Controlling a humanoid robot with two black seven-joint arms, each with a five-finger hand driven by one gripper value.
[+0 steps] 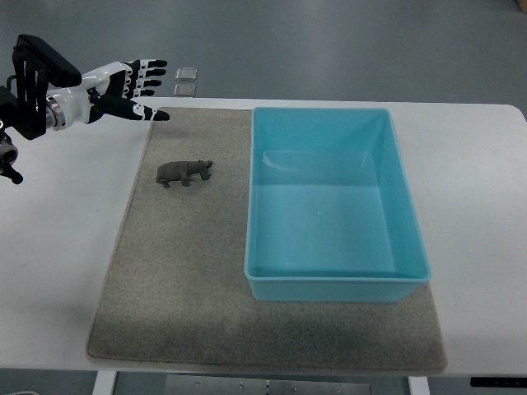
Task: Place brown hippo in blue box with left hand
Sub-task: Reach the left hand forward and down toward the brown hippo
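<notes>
Top view: blue box (336,202) empty; brown hippo (184,172) lies beside it.

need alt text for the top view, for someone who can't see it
A small brown hippo lies on a grey mat on a white table, just left of an empty blue box. The robot's left hand, fingers spread and holding nothing, hovers at the mat's far left corner, beyond the hippo.
</notes>
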